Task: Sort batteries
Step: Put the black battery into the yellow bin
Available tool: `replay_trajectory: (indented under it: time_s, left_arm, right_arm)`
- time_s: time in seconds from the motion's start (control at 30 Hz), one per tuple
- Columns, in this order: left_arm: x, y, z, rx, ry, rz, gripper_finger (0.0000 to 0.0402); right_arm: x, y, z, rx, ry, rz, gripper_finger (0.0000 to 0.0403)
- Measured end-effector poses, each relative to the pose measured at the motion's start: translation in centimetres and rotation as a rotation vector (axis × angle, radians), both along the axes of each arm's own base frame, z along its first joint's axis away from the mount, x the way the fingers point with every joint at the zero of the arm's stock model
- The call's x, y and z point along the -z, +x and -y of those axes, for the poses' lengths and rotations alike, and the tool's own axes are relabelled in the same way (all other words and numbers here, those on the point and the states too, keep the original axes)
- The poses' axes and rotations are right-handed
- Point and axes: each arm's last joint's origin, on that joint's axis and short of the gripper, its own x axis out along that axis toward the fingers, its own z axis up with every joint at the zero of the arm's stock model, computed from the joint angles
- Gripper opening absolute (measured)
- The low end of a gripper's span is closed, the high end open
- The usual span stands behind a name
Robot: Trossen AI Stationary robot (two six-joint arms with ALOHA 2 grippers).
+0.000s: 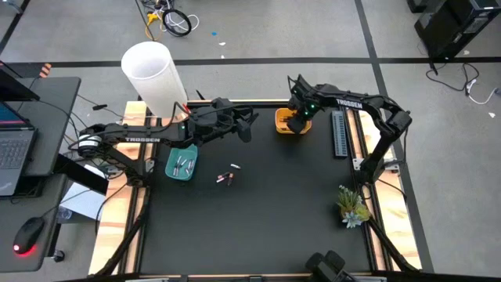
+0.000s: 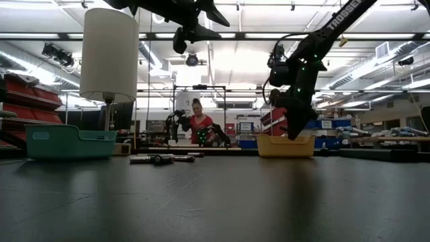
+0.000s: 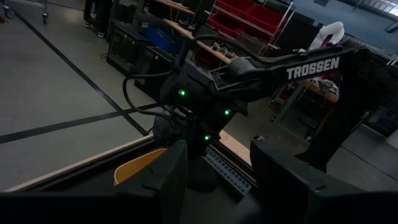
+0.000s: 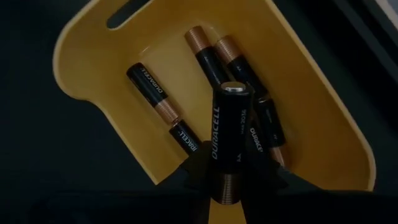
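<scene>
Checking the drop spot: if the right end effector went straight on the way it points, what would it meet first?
Probably the dark batteries lying in the yellow bin right under the right end effector, which holds a battery between its fingers. Depth is hard to judge.

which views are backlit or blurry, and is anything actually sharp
Low view: bright ceiling lights backlight the scene, so the arms and the black table go near-silhouette. Left wrist view: its own dark fingers are soft. Right wrist view: sharp, print legible on the black-and-copper battery above the yellow plastic tray.
</scene>
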Motion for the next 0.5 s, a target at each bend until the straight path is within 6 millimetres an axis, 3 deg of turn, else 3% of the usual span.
replay_trajectory:
  time_s: [0.37, 0.5]
  left_arm:
    - [0.1, 0.0, 0.0, 0.000, -0.003, -0.004, 0.0188]
    - [1.0, -0.3, 0.2, 0.043, -0.103, -0.087, 0.0188]
  right_arm:
    - [0.7, -0.2, -0.2, -0.014, -0.001, -0.005, 0.0087]
    - [0.6, -0.3, -0.3, -0.026, 0.000, -0.011, 0.0092]
